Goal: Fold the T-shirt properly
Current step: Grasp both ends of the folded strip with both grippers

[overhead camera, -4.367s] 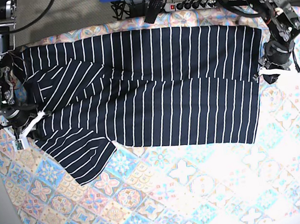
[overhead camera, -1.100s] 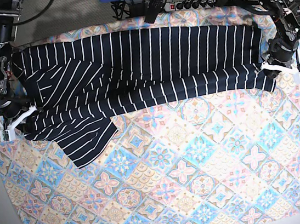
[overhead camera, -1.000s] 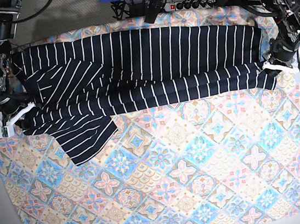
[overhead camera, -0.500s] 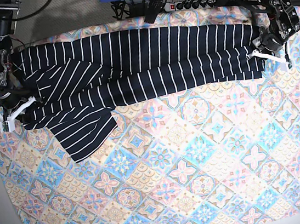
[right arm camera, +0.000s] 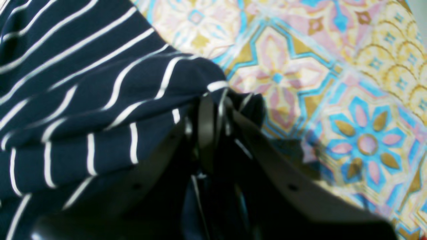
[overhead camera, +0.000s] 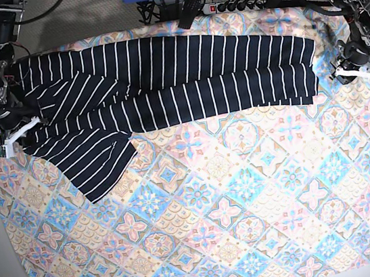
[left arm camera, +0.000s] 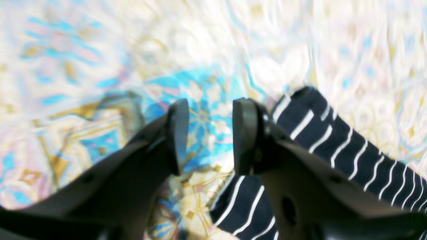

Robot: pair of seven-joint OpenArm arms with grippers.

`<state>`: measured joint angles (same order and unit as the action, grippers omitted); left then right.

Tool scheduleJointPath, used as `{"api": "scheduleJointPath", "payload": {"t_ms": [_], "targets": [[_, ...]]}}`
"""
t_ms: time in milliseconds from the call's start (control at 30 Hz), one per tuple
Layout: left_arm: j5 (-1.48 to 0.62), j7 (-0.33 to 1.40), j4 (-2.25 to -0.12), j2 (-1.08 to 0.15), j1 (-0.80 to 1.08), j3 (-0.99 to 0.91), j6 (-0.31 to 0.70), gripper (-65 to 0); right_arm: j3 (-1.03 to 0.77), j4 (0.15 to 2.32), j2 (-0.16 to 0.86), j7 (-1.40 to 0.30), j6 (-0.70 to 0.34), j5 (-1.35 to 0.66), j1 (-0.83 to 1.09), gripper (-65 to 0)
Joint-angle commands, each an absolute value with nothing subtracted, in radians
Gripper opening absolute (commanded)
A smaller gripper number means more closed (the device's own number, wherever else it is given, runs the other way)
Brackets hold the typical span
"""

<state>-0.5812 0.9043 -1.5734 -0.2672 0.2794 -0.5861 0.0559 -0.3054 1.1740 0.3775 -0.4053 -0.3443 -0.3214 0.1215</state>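
A soft, matt knit T-shirt [overhead camera: 164,80], dark navy with thin white stripes, rumples in loose folds. Beneath it lies a smooth, matt printed tablecloth [overhead camera: 247,198] in pastel tile patterns. The right gripper [right arm camera: 213,133] fingers look like smooth black plastic, faintly glossy.

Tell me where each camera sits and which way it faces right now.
Base: overhead, looking down on the patterned cloth, the shirt and both arms.
Left wrist: on the left arm, looking past its open left pincer at the cloth; a shirt corner lies beside it.
Right wrist: on the right arm, looking at its right pincer, shut on bunched shirt fabric.
All three share shirt and cloth.
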Motion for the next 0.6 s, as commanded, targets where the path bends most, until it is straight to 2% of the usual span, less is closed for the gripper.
{"api": "scheduleJointPath", "payload": {"t_ms": [0,300,433,567], "targets": [[-0.593,0.9,-1.612,-0.272,0.274,-0.587,0.065,-43.0,-0.334,1.187,0.403,-0.377,-0.317,-0.326,0.11,-60.4],[-0.657,0.9,-1.778,-0.139,0.268,-0.588,0.067,-43.1,-0.364,1.196,0.403,-0.378,-0.315,-0.326,0.107,-46.7],[-0.7,0.901,-1.825,-0.074,0.248,-0.584,0.067,-43.1,-0.364,1.198,0.401,-0.374,-0.315,-0.326,0.108,-44.9],[-0.654,0.901,-1.784,-0.021,0.197,-0.542,0.064,-43.1,-0.403,1.211,0.395,-0.344,-0.315,-0.332,0.11,-44.8]]}}
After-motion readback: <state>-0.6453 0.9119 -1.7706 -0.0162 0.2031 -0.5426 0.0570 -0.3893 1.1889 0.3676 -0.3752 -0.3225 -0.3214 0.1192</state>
